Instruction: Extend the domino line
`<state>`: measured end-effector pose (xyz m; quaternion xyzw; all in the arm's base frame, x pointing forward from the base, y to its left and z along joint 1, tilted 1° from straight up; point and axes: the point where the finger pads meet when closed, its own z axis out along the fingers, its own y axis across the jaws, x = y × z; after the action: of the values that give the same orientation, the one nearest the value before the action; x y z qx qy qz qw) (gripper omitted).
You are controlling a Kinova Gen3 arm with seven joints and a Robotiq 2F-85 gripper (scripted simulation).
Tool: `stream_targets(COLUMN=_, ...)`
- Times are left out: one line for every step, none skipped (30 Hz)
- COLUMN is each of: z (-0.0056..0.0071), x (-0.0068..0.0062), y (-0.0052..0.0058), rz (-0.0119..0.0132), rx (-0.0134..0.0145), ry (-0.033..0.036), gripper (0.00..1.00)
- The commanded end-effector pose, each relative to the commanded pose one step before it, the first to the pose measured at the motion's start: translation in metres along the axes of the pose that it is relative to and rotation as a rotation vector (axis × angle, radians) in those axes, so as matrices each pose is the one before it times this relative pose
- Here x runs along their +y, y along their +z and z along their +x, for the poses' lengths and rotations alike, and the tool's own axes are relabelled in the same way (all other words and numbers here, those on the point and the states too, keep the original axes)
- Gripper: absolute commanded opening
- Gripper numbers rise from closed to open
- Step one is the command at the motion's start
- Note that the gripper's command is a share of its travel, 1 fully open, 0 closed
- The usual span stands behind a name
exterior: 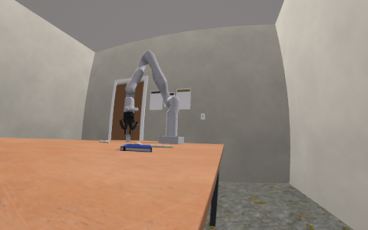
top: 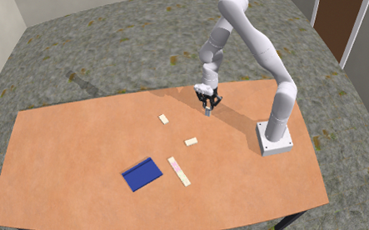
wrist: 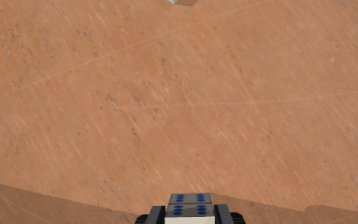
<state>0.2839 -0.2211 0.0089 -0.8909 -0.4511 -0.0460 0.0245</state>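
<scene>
My gripper [top: 208,112] [exterior: 128,138] [wrist: 190,215] is shut on a domino [wrist: 190,204], low over the table's back part. The domino stands on edge between the fingertips, its face towards the wrist camera, with several blue pips on each half. Whether it touches the table is unclear. A blank-backed domino [top: 164,119] [exterior: 104,141] lies left of the gripper, and another [top: 191,141] lies nearer the line. The line [top: 179,172] [exterior: 166,146] is a straight, flat strip with pink and pale greenish pips, too small to count; its far end looks plain from here.
A flat blue book-like object [top: 142,175] [exterior: 136,148] lies left of the line. The arm's base [top: 275,138] [exterior: 171,140] stands at the table's right side. The corner of a pale object [wrist: 173,1] shows at the wrist view's top edge.
</scene>
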Motion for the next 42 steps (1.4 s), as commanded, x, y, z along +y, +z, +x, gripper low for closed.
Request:
stream_targets(z=-0.00049, x=0.00035, y=-0.00035, rz=-0.00116, rx=0.00550, ry=0.00024, gripper=0.35)
stream_targets(z=-0.00014, x=0.00000, y=-0.00002, rz=-0.00002, rx=0.00210, ry=0.00000, gripper=0.35)
stream_targets(z=-0.00014, x=0.00001, y=-0.00002, rz=-0.00004, rx=0.00210, ry=0.00000, gripper=0.35)
stream_targets(z=-0.00014, x=0.00001, y=-0.00002, rz=-0.00005, rx=0.00210, ry=0.00000, gripper=0.35)
stream_targets(z=-0.00014, x=0.00001, y=-0.00002, rz=-0.00006, rx=0.00211, ry=0.00000, gripper=0.35)
stream_targets(z=-0.00014, x=0.00001, y=-0.00003, rz=-0.00007, rx=0.00211, ry=-0.00001, gripper=0.35)
stream_targets(z=-0.00014, x=0.00001, y=-0.00003, rz=-0.00009, rx=0.00211, ry=-0.00001, gripper=0.35)
stream_targets(z=-0.00014, x=0.00000, y=-0.00002, rz=-0.00003, rx=0.00212, ry=0.00000, gripper=0.35)
stream_targets(z=-0.00015, x=-0.00001, y=0.00001, rz=0.00009, rx=0.00214, ry=0.00001, gripper=0.35)
stream_targets(z=-0.00015, x=-0.00001, y=0.00001, rz=0.00008, rx=0.00214, ry=0.00001, gripper=0.35)
stream_targets(z=-0.00015, x=-0.00001, y=0.00000, rz=0.00007, rx=0.00214, ry=0.00000, gripper=0.35)
stream_targets(z=-0.00014, x=-0.00001, y=0.00000, rz=0.00005, rx=0.00214, ry=0.00000, gripper=0.35)
stream_targets(z=-0.00014, x=-0.00001, y=0.00000, rz=0.00004, rx=0.00214, ry=0.00000, gripper=0.35)
stream_targets(z=0.00000, x=0.00000, y=0.00000, rz=0.00000, rx=0.00000, ry=0.00000, gripper=0.35)
stream_targets(z=0.00000, x=0.00000, y=0.00000, rz=0.00000, rx=0.00000, ry=0.00000, gripper=0.35)
stream_targets(z=-0.00014, x=0.00000, y=0.00000, rz=0.00003, rx=0.00214, ry=0.00000, gripper=0.35)
stream_targets(z=-0.00014, x=0.00000, y=-0.00001, rz=0.00001, rx=0.00213, ry=0.00000, gripper=0.35)
stream_targets(z=-0.00014, x=0.00000, y=-0.00001, rz=0.00000, rx=0.00213, ry=0.00000, gripper=0.35)
stream_targets(z=-0.00014, x=0.00000, y=-0.00001, rz=-0.00001, rx=0.00213, ry=0.00000, gripper=0.35)
stream_targets(z=-0.00014, x=0.00000, y=-0.00002, rz=-0.00002, rx=0.00212, ry=0.00000, gripper=0.35)
stream_targets(z=-0.00014, x=0.00001, y=-0.00002, rz=-0.00004, rx=0.00212, ry=0.00000, gripper=0.35)
stream_targets(z=-0.00014, x=0.00001, y=-0.00002, rz=-0.00005, rx=0.00211, ry=0.00000, gripper=0.35)
stream_targets(z=-0.00014, x=0.00001, y=-0.00002, rz=-0.00006, rx=0.00210, ry=-0.00001, gripper=0.35)
stream_targets(z=-0.00013, x=0.00001, y=-0.00003, rz=-0.00007, rx=0.00210, ry=-0.00001, gripper=0.35)
stream_targets(z=-0.00013, x=0.00001, y=-0.00003, rz=-0.00008, rx=0.00209, ry=-0.00001, gripper=0.35)
stream_targets(z=-0.00027, x=0.00001, y=-0.00004, rz=-0.00007, rx=0.00187, ry=-0.00001, gripper=0.35)
stream_targets(z=-0.00061, x=0.00000, y=-0.00005, rz=-0.00001, rx=0.00133, ry=0.00000, gripper=0.35)
stream_targets(z=-0.00061, x=0.00000, y=-0.00005, rz=-0.00001, rx=0.00133, ry=0.00000, gripper=0.35)
stream_targets(z=-0.00084, x=0.00000, y=-0.00006, rz=-0.00001, rx=0.00095, ry=0.00000, gripper=0.35)
stream_targets(z=-0.00142, x=0.00000, y=-0.00006, rz=0.00003, rx=0.00000, ry=0.00000, gripper=0.35)
stream_targets(z=0.00000, x=0.00000, y=0.00000, rz=0.00000, rx=0.00000, ry=0.00000, gripper=0.35)
stream_targets(z=0.00000, x=0.00000, y=0.00000, rz=0.00000, rx=0.00000, ry=0.00000, gripper=0.35)
stream_targets(z=-0.00140, x=0.00000, y=-0.00002, rz=0.00000, rx=0.00000, ry=0.00000, gripper=0.35)
stream_targets(z=-0.00138, x=0.00000, y=0.00001, rz=0.00000, rx=0.00000, ry=0.00000, gripper=0.35)
stream_targets(z=-0.00137, x=0.00000, y=0.00005, rz=0.00000, rx=0.00000, ry=0.00000, gripper=0.35)
stream_targets(z=-0.00136, x=0.00000, y=0.00008, rz=0.00000, rx=0.00000, ry=0.00000, gripper=0.35)
stream_targets(z=-0.00135, x=0.00000, y=0.00012, rz=0.00000, rx=0.00000, ry=0.00000, gripper=0.35)
stream_targets(z=-0.00133, x=0.00000, y=0.00016, rz=0.00000, rx=0.00000, ry=0.00000, gripper=0.35)
stream_targets(z=-0.00132, x=0.00000, y=0.00018, rz=0.00000, rx=0.00000, ry=0.00000, gripper=0.35)
stream_targets(z=-0.00131, x=0.00000, y=0.00021, rz=0.00000, rx=0.00000, ry=0.00000, gripper=0.35)
stream_targets(z=-0.00129, x=0.00000, y=0.00025, rz=0.00000, rx=0.00000, ry=0.00000, gripper=0.35)
stream_targets(z=-0.00128, x=0.00000, y=0.00028, rz=0.00000, rx=0.00000, ry=0.00000, gripper=0.35)
